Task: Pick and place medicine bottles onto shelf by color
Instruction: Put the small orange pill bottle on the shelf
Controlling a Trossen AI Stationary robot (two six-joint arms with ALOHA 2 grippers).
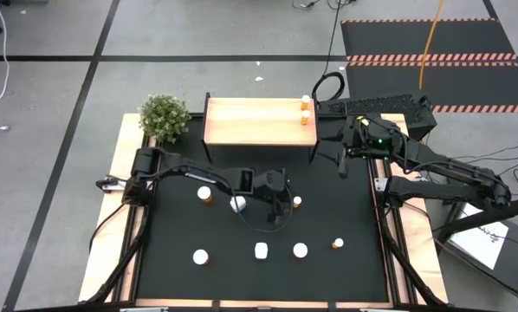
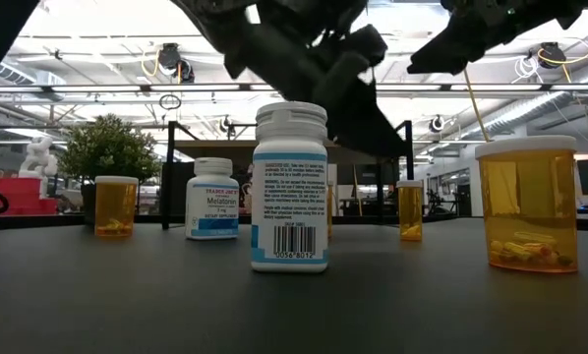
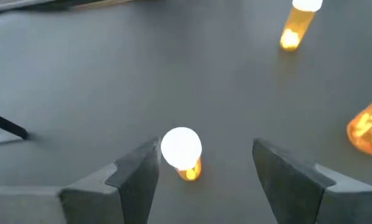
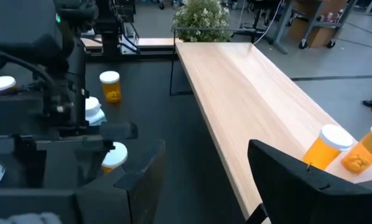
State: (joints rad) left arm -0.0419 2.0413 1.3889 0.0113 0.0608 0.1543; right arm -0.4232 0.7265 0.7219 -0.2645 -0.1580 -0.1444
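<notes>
Left gripper [image 3: 204, 171]: open, hovering at counter centre, fingers astride a small orange bottle [image 3: 182, 152], not touching.
Right gripper [image 4: 204, 180]: open, empty, by the shelf's 3 o'clock end.
Shelf [image 1: 255, 121]: counter's 12 o'clock edge; two orange bottles [image 1: 306, 109] at its right end.
Other bottles: scattered toward 6 o'clock.

Orange and white medicine bottles [image 1: 261, 250] standing scattered on black mat
Two orange, white-capped bottles [image 1: 306, 109] upright together at right end of light-wood shelf [image 1: 255, 120]
</notes>
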